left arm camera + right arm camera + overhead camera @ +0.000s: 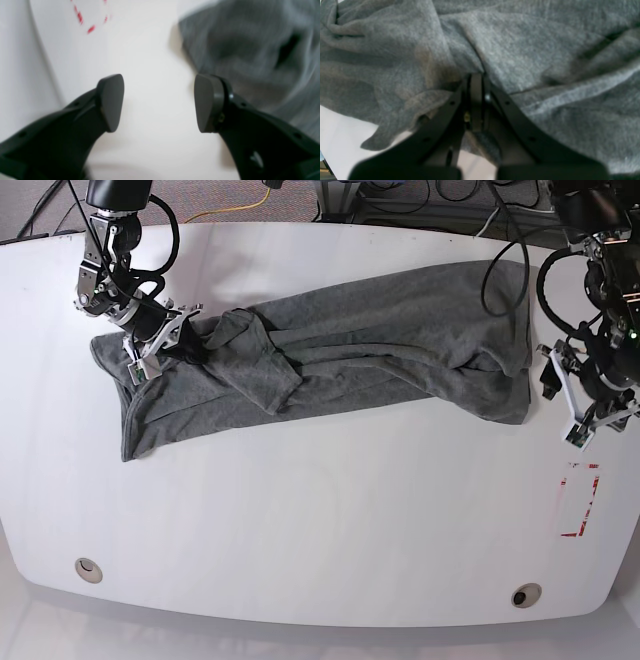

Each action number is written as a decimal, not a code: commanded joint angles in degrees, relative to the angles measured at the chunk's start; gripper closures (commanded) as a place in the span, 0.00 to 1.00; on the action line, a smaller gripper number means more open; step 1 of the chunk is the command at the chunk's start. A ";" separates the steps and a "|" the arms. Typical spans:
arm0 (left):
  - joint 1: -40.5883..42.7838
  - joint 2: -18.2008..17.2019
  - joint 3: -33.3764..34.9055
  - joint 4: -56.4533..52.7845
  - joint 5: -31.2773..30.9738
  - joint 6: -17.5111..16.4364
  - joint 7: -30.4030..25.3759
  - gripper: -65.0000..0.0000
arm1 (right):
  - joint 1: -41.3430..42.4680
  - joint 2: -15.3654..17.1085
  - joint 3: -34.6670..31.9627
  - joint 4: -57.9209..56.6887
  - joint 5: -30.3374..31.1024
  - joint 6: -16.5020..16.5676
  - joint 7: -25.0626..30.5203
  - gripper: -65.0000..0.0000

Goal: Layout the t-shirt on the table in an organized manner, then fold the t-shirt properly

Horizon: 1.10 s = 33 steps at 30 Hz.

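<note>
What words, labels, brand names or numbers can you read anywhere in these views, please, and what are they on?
None can be read.
The grey t-shirt shows no print or tag.
The white table bears only a dashed red tape rectangle, no lettering.
Both tools and arms show no legible marking.

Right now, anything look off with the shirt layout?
Yes. The t-shirt isn't flat: it lies stretched across the table as a twisted band with long creases, and a bunched fold sits near the right gripper, which is pinched shut on the fabric. The left gripper hangs open beside the other end, holding nothing.
</note>
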 commanded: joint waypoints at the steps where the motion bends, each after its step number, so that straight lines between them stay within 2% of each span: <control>1: -3.98 0.16 -0.43 -4.45 0.28 0.05 -0.68 0.29 | -0.35 0.68 0.00 -0.30 -5.24 -1.95 -4.72 1.00; 4: -6.70 0.95 -0.52 -9.46 0.28 0.05 -1.03 0.26 | -0.26 0.68 0.00 -0.30 -5.24 -1.95 -4.72 1.00; 13: -9.25 2.89 -0.26 -20.89 0.28 0.05 -9.21 0.27 | -0.26 0.68 0.00 -0.30 -5.24 -1.95 -4.72 1.00; 23: -13.30 4.12 -0.17 -33.99 0.19 0.05 -14.66 0.27 | -0.26 0.68 0.00 -0.30 -5.24 -1.95 -4.72 1.00; 30: -14.00 4.56 0.18 -38.56 0.28 0.05 -17.91 0.27 | -0.26 0.68 0.00 -0.30 -5.24 -1.95 -4.72 1.00; 33: -15.32 4.56 2.73 -40.67 0.28 0.05 -18.61 0.27 | -0.26 0.68 0.00 -0.30 -5.24 -1.95 -4.72 1.00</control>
